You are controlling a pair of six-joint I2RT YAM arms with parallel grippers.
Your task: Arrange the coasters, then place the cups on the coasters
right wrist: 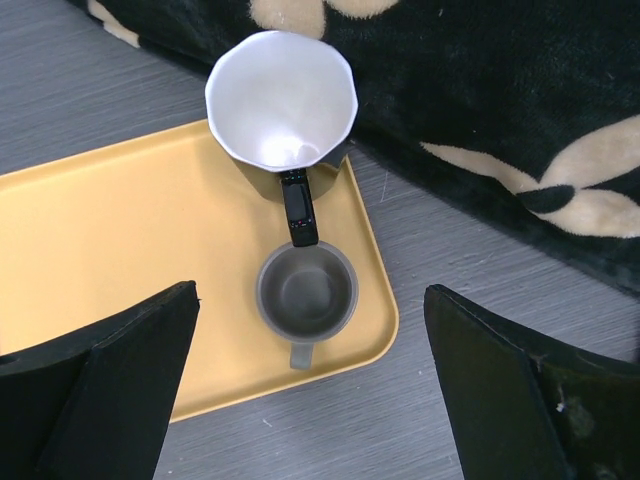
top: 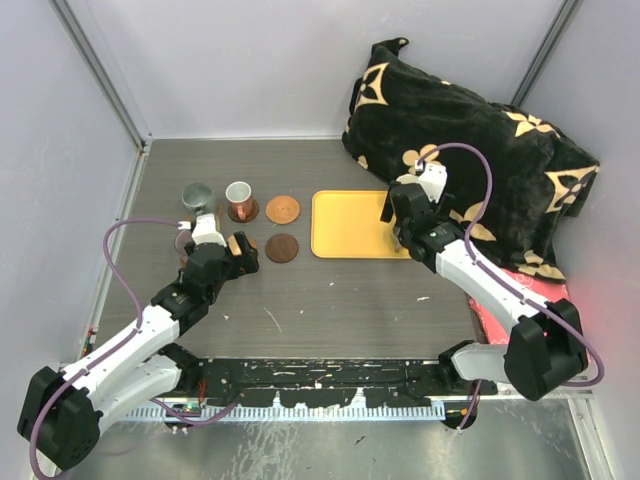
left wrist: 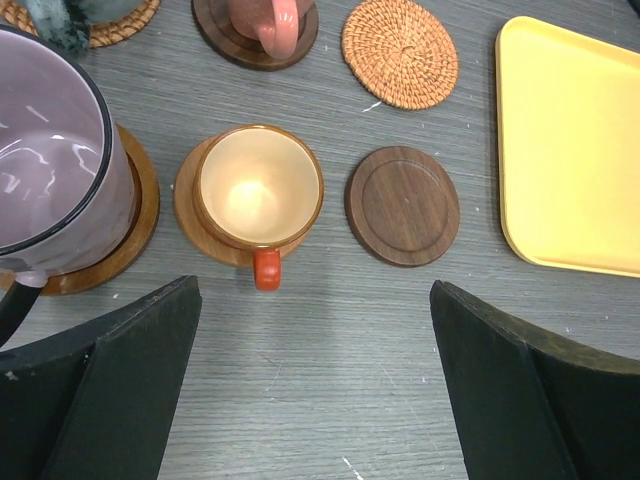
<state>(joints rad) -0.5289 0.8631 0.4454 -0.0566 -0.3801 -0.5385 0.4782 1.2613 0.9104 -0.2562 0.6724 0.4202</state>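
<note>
My left gripper (left wrist: 315,385) is open just short of a tiny orange cup (left wrist: 258,187) that stands on a light wooden coaster (left wrist: 187,215). To its left is a purple mug (left wrist: 50,170) on a brown coaster (left wrist: 143,215). Farther off, a copper-pink cup (left wrist: 272,20) stands on a dark coaster (left wrist: 215,35), and a grey-green mug (top: 198,197) on a woven one (left wrist: 125,25). A woven coaster (left wrist: 400,52) and a dark wooden coaster (left wrist: 402,205) lie bare. My right gripper (right wrist: 310,390) hangs open above a tiny grey cup (right wrist: 307,290) and a white cup (right wrist: 280,100), both on the yellow tray (right wrist: 120,240).
The yellow tray (top: 345,225) lies right of the coasters. A black pillow with cream flowers (top: 470,150) fills the far right corner, close behind the tray. A red sheet (top: 520,285) lies at the right edge. Grey walls close in the table on the left and behind.
</note>
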